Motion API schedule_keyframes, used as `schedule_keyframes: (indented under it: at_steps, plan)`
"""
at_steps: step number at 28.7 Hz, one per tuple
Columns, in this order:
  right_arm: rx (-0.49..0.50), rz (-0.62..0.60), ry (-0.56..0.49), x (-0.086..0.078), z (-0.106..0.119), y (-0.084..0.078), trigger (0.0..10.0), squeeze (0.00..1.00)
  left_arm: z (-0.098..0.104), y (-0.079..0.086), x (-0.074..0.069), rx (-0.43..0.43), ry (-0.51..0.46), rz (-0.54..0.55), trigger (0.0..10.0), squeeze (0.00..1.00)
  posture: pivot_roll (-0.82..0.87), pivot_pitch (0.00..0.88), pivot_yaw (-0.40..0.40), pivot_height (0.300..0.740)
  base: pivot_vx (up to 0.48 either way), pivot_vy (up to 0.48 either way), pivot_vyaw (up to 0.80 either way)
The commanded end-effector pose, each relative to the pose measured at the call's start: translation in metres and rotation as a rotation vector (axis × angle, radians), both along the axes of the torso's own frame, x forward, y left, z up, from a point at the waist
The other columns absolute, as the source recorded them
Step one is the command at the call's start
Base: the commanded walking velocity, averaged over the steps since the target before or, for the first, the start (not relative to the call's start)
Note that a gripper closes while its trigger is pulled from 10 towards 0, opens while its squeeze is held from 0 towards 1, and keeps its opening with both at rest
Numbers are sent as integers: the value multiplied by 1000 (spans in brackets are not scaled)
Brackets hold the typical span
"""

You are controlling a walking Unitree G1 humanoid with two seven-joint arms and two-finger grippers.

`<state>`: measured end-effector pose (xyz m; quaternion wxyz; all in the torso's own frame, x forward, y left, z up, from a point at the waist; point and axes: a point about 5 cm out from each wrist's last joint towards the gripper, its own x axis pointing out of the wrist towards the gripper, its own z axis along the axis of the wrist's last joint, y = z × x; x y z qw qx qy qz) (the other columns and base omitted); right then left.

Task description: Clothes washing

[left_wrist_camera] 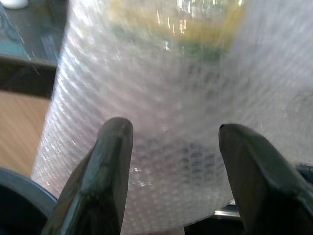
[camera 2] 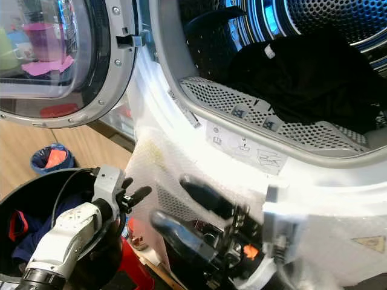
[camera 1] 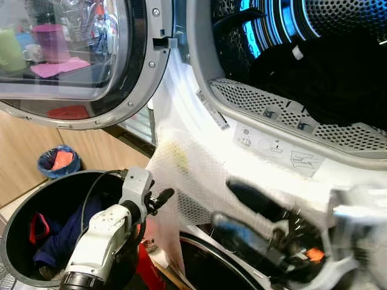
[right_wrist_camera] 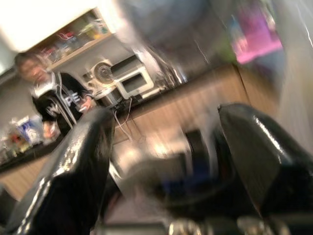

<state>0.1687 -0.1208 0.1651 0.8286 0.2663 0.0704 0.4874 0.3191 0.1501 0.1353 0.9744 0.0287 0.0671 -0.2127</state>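
Left wrist view: left tool (left_wrist_camera: 171, 161) fingers apart, facing bubble wrap; right tool (right_wrist_camera: 164, 161) spread too.

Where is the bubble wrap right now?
In the left eye view the bubble wrap hangs over the washer's front just below the drum opening, between the left end effector and the right end effector.

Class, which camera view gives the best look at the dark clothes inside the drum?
The right eye view: the dark clothes lie almost whole in the drum behind the perforated lip. The left eye view crops them at its right edge. The left wrist view faces bubble wrap; the right wrist view is blurred.
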Motion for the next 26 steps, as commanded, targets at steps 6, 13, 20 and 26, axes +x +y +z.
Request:
schedule_keyframes:
  at_steps: [6, 13, 20, 26]
  plan:
    - [-100, -492, 467, 17, -133, -46, 10000, 0, 10, 13, -9, 75, -3, -53, 10000, 0, 181, 65, -65, 740, 0, 0, 0]
    - [-350, -887, 870, -6, -223, -79, 10000, 0, 22, 32, -6, 162, 39, 7, 10000, 0, 214, 58, -55, 740, 0, 0, 0]
    - [-539, -1050, 1027, -21, -253, -84, 10000, 0, 39, 59, 3, 230, 89, 194, 10000, 0, 241, 83, -35, 740, 0, 0, 0]
    - [-491, -1177, 1068, -11, -254, -79, 10000, 0, 45, 100, -10, 391, 205, 266, 10000, 0, 275, 105, -25, 740, 0, 0, 0]
